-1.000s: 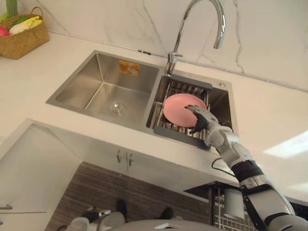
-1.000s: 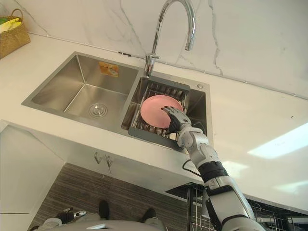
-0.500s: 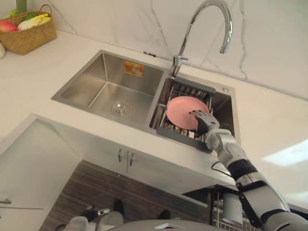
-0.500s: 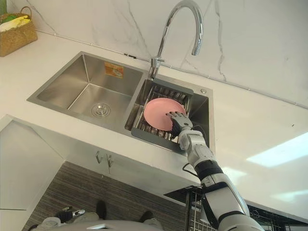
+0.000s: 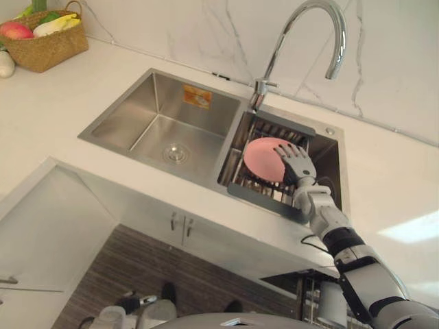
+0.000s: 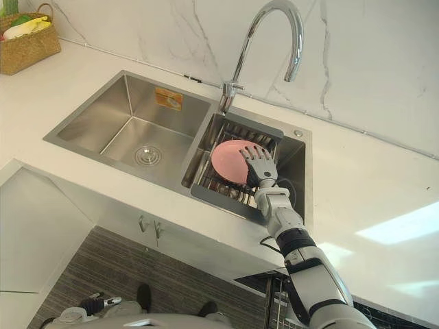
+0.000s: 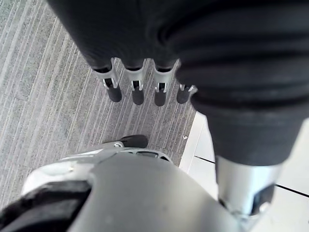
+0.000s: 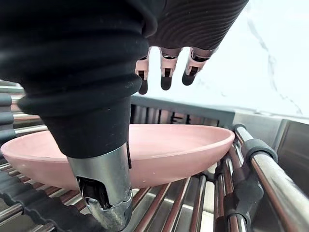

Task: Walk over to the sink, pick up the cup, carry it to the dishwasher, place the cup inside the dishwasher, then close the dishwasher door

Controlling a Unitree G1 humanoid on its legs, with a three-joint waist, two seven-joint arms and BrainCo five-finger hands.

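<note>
A pink shallow dish (image 5: pixel 263 157) lies on a dark-framed drying rack (image 5: pixel 259 198) set in the sink's right basin. My right hand (image 5: pixel 298 163) hovers over the dish's right edge, open, fingers spread and straight. In the right wrist view those fingers (image 8: pixel 164 77) reach out above the dish (image 8: pixel 183 145) without touching it, and the thumb (image 8: pixel 104 198) hangs in front of its rim. My left hand (image 7: pixel 135 90) hangs low over the striped grey floor, fingers straight and holding nothing.
The steel left basin (image 5: pixel 167 127) has a drain at its bottom. A tall curved faucet (image 5: pixel 330 31) rises behind the rack. A woven basket of produce (image 5: pixel 45 44) stands on the white counter at the far left. A wire rack (image 5: pixel 310 300) shows under the counter's front edge, lower right.
The camera has shifted, moving the whole scene a little right. My right hand's fingers, bent down onto the dish a second ago, have lifted and spread straight above it.
</note>
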